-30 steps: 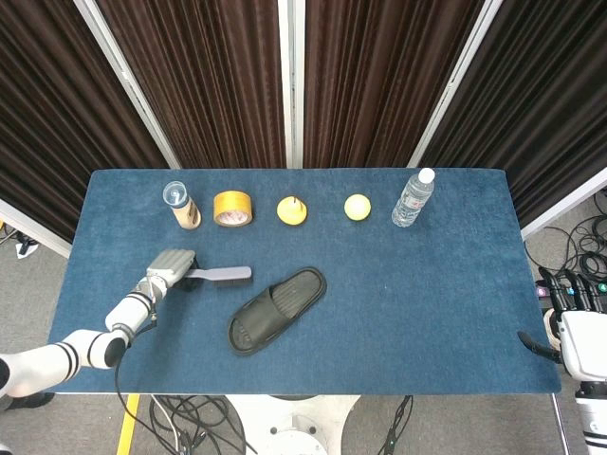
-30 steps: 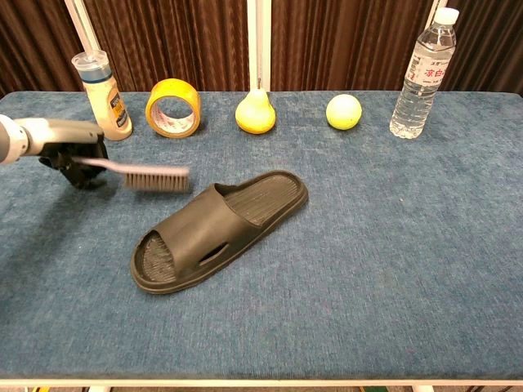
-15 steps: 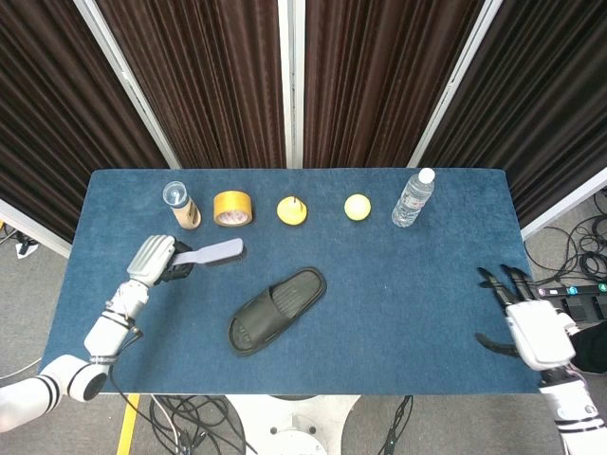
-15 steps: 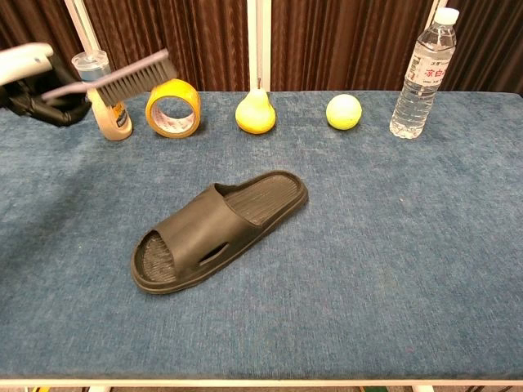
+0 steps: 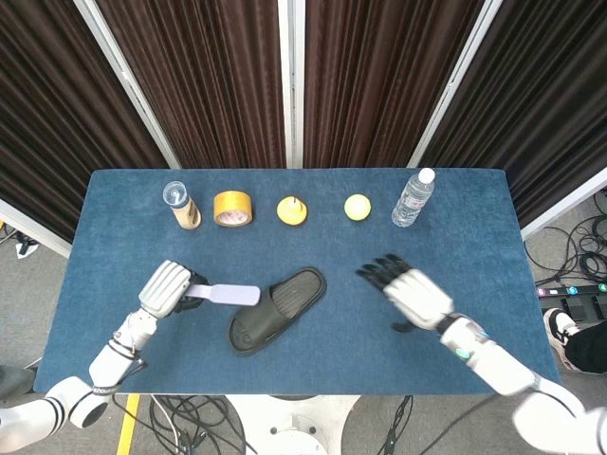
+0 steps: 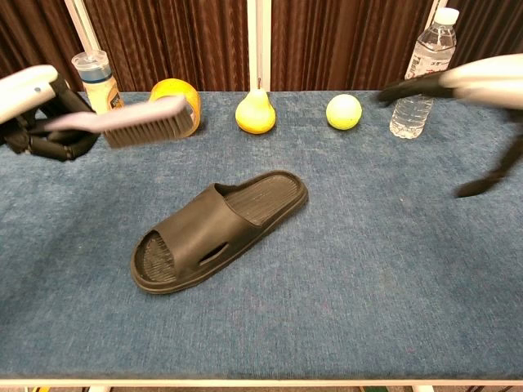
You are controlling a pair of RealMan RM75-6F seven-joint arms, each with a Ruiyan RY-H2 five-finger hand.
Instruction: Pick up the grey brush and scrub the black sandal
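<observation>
Pick-up done: left hand (image 5: 167, 286) grips the brush (image 5: 228, 294), carried clear of the table just left of the sandal (image 5: 276, 309), bristles not touching it; right hand (image 5: 410, 291), fingers spread and empty, hovers right of sandal; scrubbing remains.

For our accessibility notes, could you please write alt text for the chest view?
The left hand holds the grey brush in the air above the table, left of the black sandal. The right hand hovers open at right, fingers spread.
</observation>
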